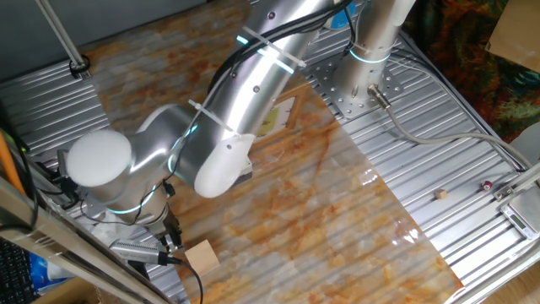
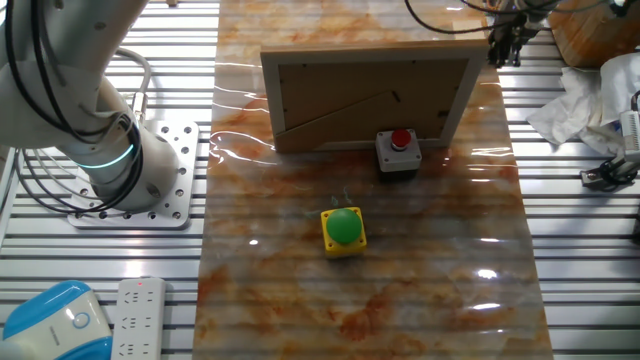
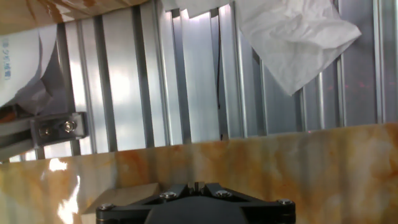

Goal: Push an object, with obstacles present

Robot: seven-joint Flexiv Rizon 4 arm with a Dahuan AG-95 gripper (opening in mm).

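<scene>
Gripper (image 1: 171,239) low at mat corner, jaw state cannot tell | wooden cube (image 1: 202,256) just beside it on marbled mat (image 2: 420,280) | green button box (image 2: 344,230) a little apart, red button box (image 2: 398,151) right against framed panel (image 2: 370,92).

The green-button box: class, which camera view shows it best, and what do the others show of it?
The other fixed view shows it best: the yellow box with green button sits unobstructed mid-mat, in front of the grey box with red button. In one fixed view I can't find it. The hand view doesn't include it.
</scene>
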